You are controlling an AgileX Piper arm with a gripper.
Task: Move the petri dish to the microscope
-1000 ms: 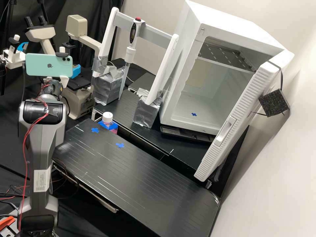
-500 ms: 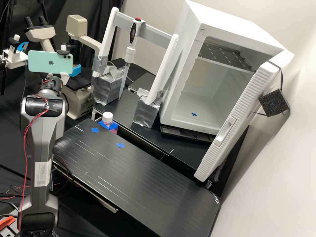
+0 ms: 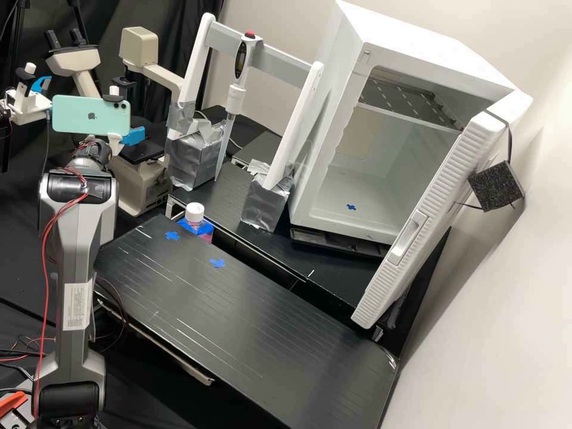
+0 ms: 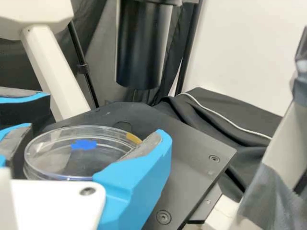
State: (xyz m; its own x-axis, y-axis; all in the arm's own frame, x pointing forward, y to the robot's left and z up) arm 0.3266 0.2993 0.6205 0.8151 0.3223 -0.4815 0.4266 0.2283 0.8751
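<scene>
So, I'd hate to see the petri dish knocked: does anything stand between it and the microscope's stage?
Nothing visible stands between the petri dish, held in the gripper, and the dark stage. The microscope's black cylinder hangs above the stage, beyond the dish; it may call for care if the dish goes farther in.

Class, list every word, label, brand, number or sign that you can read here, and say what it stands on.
No words or numbers are readable.
White label on the arm: print too small.
Phone: a logo, no legible words.
Display on the pipette: too small.
Signs: blue crosses, two on the bench, one inside the white cabinet.
</scene>
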